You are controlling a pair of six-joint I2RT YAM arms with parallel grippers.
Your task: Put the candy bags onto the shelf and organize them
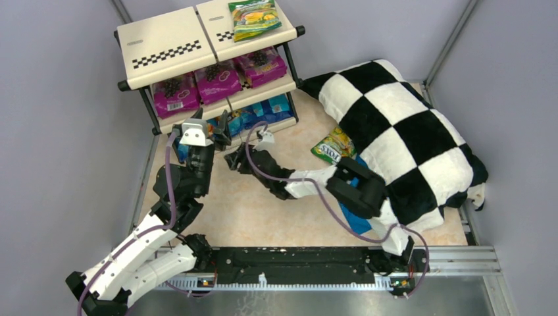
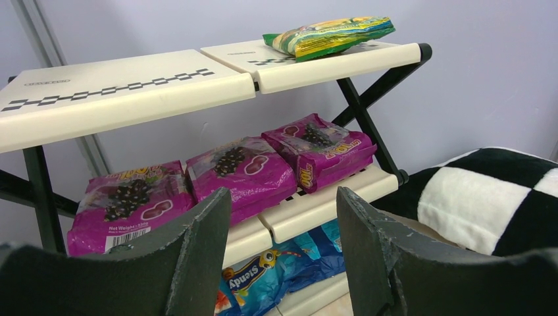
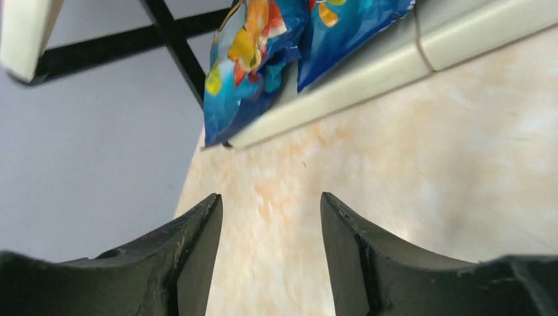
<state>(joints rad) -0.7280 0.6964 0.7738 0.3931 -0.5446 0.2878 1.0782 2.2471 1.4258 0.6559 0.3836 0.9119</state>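
The shelf [image 1: 164, 39] stands at the back left. A green-yellow candy bag [image 1: 253, 18] lies on its top panel, and three magenta candy bags [image 1: 217, 82] line the middle tier. Blue candy bags [image 1: 263, 112] lie on the bottom tier. Another green candy bag [image 1: 334, 146] lies on the floor against the pillow. My left gripper [image 2: 283, 194] is open and empty, facing the magenta bags [image 2: 240, 174] and the blue bags [image 2: 276, 276]. My right gripper [image 3: 270, 197] is open and empty low over the floor. It sits just in front of a blue bag [image 3: 263, 52] that overhangs the bottom panel [image 3: 368, 66].
A large black-and-white checkered pillow [image 1: 401, 131] fills the right side of the floor. A plain blue cloth [image 1: 358, 220] lies under my right arm. Grey walls close in the sides and back. A black rail [image 1: 309, 263] runs along the near edge.
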